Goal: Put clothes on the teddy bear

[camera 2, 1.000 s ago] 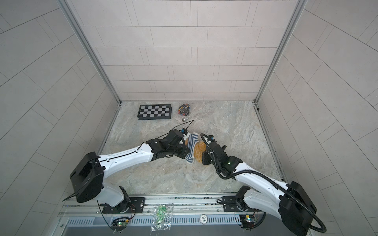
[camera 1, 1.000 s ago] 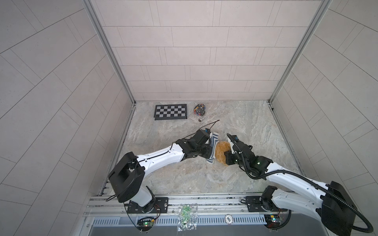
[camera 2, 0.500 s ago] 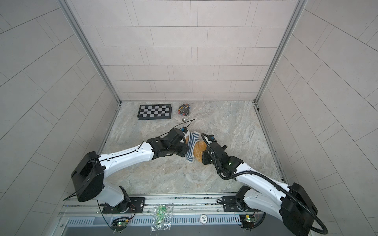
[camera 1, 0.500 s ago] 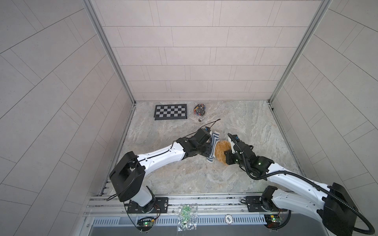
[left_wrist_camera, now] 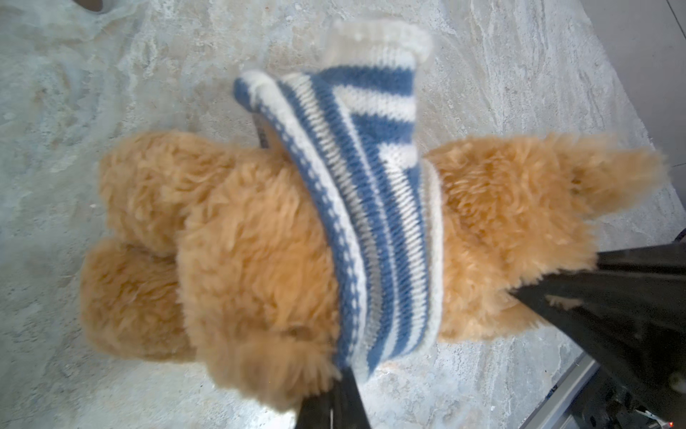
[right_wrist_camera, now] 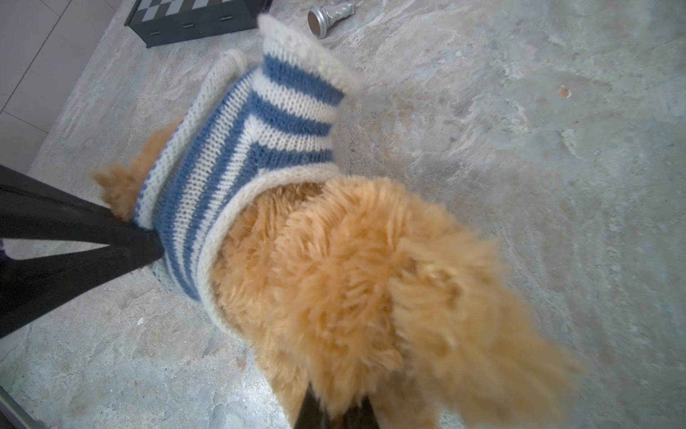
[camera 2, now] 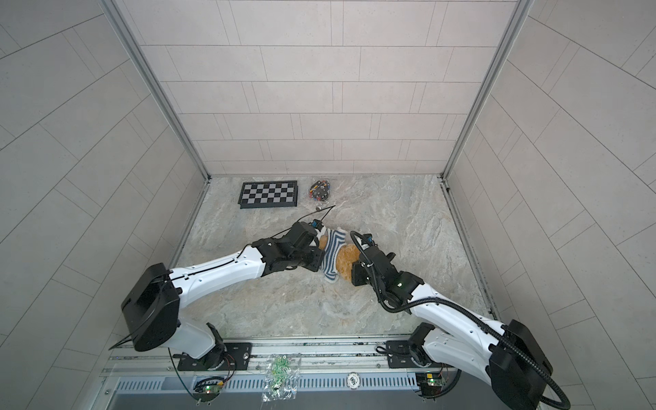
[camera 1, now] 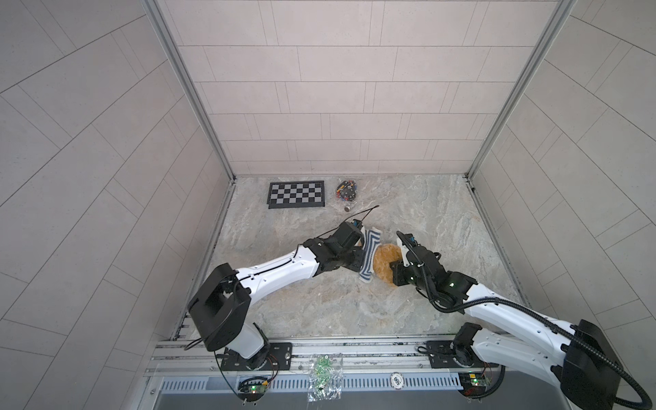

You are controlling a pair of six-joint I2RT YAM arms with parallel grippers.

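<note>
While the teddy bear (camera 1: pixel 384 262) lies on its side near the middle of the marble-patterned table (camera 1: pixel 436 220), both arms meet over it from the near edge. A blue-and-white striped knitted sweater (camera 1: pixel 369 256) is bunched in a band around the bear, with golden fur bare on both sides of it; in both top views the larger bare part shows on the right, and the left part is mostly hidden under the left arm. One white-cuffed sleeve (left_wrist_camera: pixel 378 52) sticks out toward the far side, raised off the table. At the near edge of the band the left gripper (left_wrist_camera: pixel 339 397) is clenched on the sweater's hem, its black fingers (right_wrist_camera: pixel 141 247) pressed into the knit. From the right, the right gripper (right_wrist_camera: pixel 332 412) is clamped on a thick tuft of the bear's fur at the bare right end, though I cannot tell whether that tuft is an ear or a limb. Well apart, by the far wall, a chessboard (camera 1: pixel 296 194) lies flat, just beside a small bag of coloured pieces (camera 1: pixel 346 188), and a silver chess piece (right_wrist_camera: pixel 330 16) lies tipped over nearer the bear.
</note>
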